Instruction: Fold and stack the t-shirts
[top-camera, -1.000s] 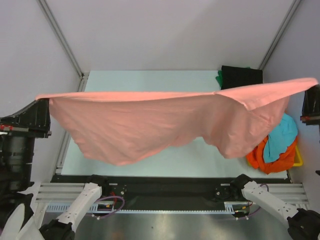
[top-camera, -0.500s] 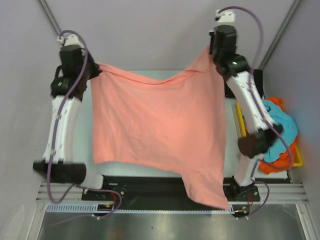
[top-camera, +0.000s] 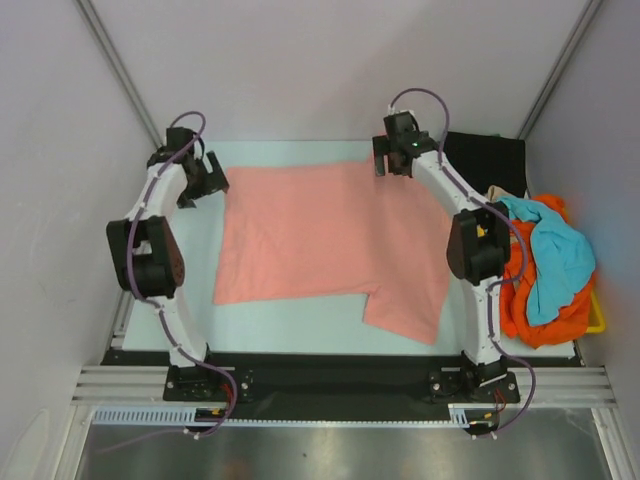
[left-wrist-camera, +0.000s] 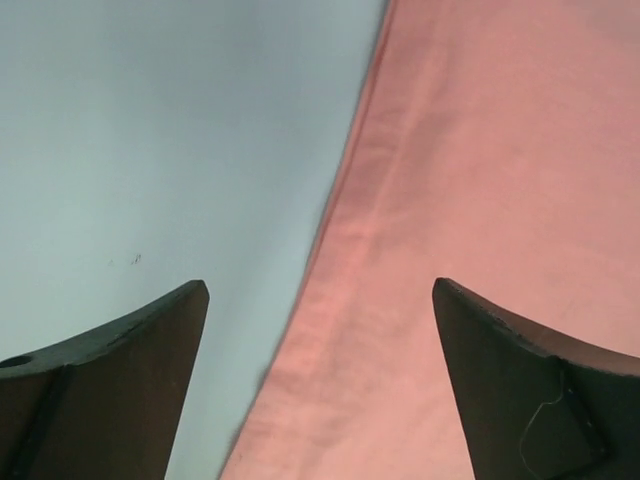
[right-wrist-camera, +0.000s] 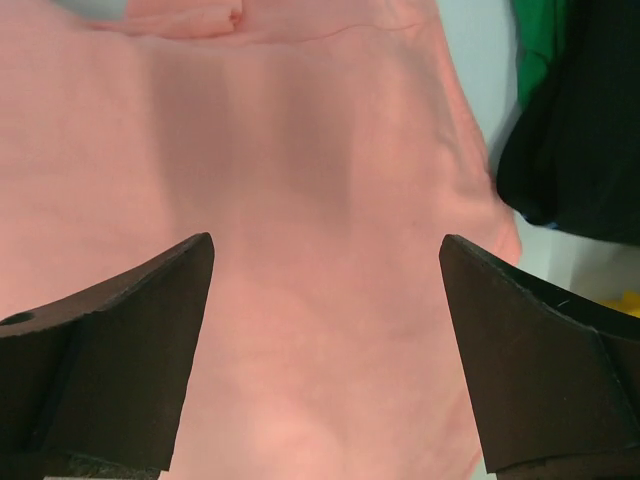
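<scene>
Half a second ago the pink shirt (top-camera: 320, 235) hung in the air, pinched between both raised arms; now it lies spread out on the table (top-camera: 280, 322) and both arms have come down low over its far edge. It is mostly flat, with faint creases, and one part at its near right reaches further toward the arm bases than the rest.

At the far left corner of the pink shirt, the left gripper (top-camera: 207, 182) stands with its jaws wide apart and nothing between them. Its wrist view shows the shirt's left hem running up between the fingers (left-wrist-camera: 130, 380): one finger is over bare table, the other over cloth.

At the far right corner of the pink shirt, the right gripper (top-camera: 393, 164) is likewise released and holds nothing. In its wrist view both fingers (right-wrist-camera: 120, 350) are spread over pink cloth.

Right of the pink shirt sits a yellow tray (top-camera: 596, 318), of which only a corner shows. An orange shirt (top-camera: 530, 300) is heaped in it, and a turquoise shirt (top-camera: 555, 255) is draped on top of that. Just beyond the pink shirt's far right corner lies a black shirt (top-camera: 485, 155), and the right wrist view shows a green shirt (right-wrist-camera: 535, 50) against it.
</scene>
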